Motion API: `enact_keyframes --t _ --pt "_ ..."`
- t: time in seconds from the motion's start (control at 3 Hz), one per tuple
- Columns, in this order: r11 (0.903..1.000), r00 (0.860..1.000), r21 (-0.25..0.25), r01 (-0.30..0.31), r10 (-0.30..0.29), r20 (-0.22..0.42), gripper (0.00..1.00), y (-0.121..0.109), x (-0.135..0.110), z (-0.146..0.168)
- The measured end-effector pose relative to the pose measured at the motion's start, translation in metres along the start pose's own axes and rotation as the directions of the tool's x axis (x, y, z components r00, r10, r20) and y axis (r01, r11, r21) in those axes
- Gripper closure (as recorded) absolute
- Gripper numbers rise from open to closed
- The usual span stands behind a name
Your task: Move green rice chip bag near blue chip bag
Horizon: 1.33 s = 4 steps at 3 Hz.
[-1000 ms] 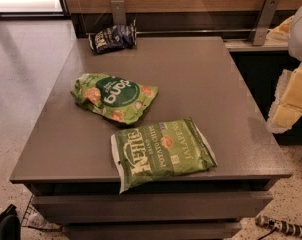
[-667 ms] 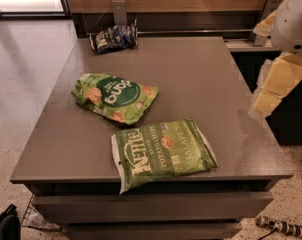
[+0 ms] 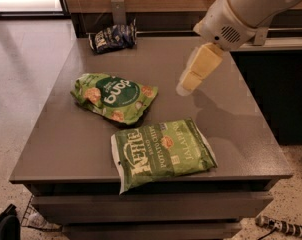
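While the gripper (image 3: 187, 85) hangs over the table (image 3: 231, 126), wide open, the green rice chip bag (image 3: 113, 96) lies left of centre, well apart from the blue chip bag (image 3: 113, 36).

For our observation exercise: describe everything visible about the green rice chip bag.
The green rice chip bag is crinkled, glossy plastic with a dark round label, white lettering and chip pictures. It lies flat on the grey table, left of centre, its lower corner close to the jalapeño bag. The gripper hovers to its right, apart.
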<state>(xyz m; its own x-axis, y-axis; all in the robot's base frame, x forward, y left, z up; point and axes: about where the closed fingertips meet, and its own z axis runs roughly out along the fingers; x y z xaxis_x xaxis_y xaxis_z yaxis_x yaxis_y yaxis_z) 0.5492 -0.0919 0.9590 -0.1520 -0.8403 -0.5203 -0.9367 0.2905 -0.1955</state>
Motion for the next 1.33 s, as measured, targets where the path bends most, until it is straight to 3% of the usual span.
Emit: enact_keyframes --t 0.33,0.67,1.0,1.33 --pt "0.9951 0.981 -0.059 -0.078 0.087 0.17 0.0 0.005 -0.057 0.063" --pt "0.9961 0.976 -0.08 -0.039 0.055 0.209 0.0 0.008 -0.105 0.115" --pt "0.9957 0.977 -0.082 -0.042 0.058 0.203 0.0 0.008 -0.105 0.117" --pt "0.9912 0.986 -0.11 -0.073 0.088 0.142 0.0 0.009 -0.103 0.145"
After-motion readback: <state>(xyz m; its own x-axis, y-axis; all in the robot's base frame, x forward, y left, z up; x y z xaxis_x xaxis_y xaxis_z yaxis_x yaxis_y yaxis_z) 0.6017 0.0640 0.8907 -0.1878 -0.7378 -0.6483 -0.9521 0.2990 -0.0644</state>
